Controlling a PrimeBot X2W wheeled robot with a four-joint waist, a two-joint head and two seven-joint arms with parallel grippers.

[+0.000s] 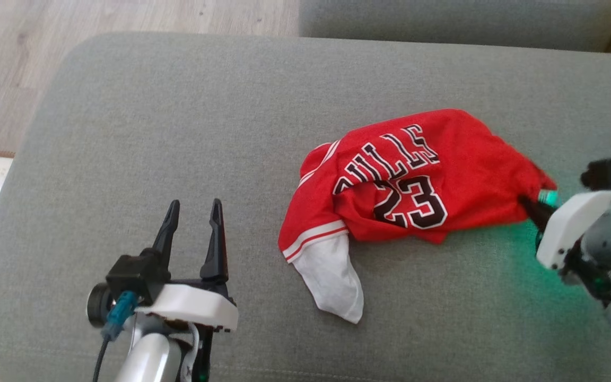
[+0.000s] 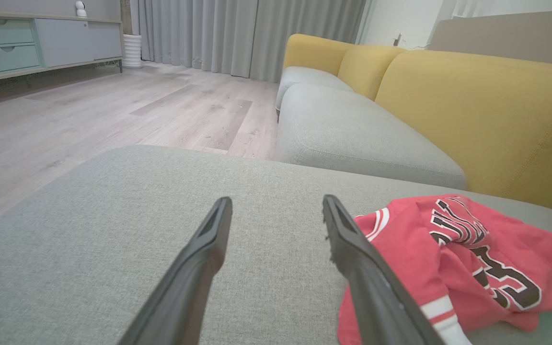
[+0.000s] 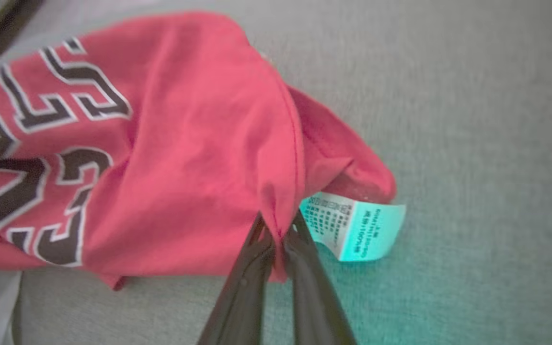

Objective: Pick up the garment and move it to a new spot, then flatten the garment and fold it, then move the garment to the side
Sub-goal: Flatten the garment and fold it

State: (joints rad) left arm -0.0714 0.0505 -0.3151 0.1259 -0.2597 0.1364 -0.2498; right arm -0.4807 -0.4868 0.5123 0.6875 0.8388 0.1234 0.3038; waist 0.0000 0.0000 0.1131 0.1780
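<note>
Right pincer [image 3: 278, 235] is clenched on a pinch of the crumpled red jersey with black-and-white "23" lettering [image 1: 417, 175], gripping its right edge just beside a white care label [image 3: 352, 225]. From that grip the jersey spreads leftward across the broad grey fabric cushion [image 1: 151, 132], with its white flap [image 1: 332, 276] pointing near. Left pincer [image 1: 194, 204] hangs released over bare cushion, left of the jersey and apart from it. Pale wooden floor [image 1: 19, 53] lies at the far left.
</note>
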